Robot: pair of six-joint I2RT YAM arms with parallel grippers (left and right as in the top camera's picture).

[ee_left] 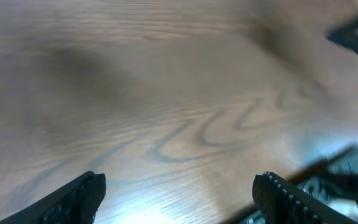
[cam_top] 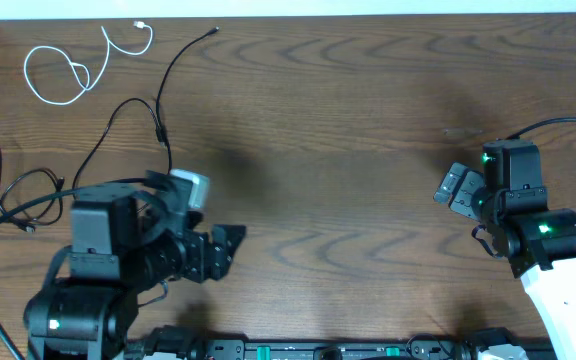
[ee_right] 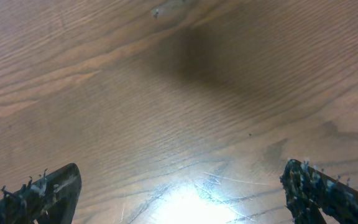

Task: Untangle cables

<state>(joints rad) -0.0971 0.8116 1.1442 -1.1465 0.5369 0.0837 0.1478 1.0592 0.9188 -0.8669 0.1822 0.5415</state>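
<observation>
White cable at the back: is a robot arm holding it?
No, the white cable lies loose on the table, well away from both sets of jaws.

The tabletop [cam_top: 348,120] is brown wood with a wavy grain. It is smooth and half-glossy, throwing back a bright patch of light at the near edge of both wrist views and showing fine scratches in the right one. At the far left the white cable [cam_top: 68,75] has a smooth, plastic-looking sheath, and the black cable [cam_top: 163,95] beside it looks matt. The left pincer [ee_left: 179,180] has dark matt fingers [ee_left: 82,196] that look like plastic, one edge finely ribbed, while the right pincer [ee_right: 182,167] has dark, rough fingers [ee_right: 48,190] with ragged edges.
</observation>
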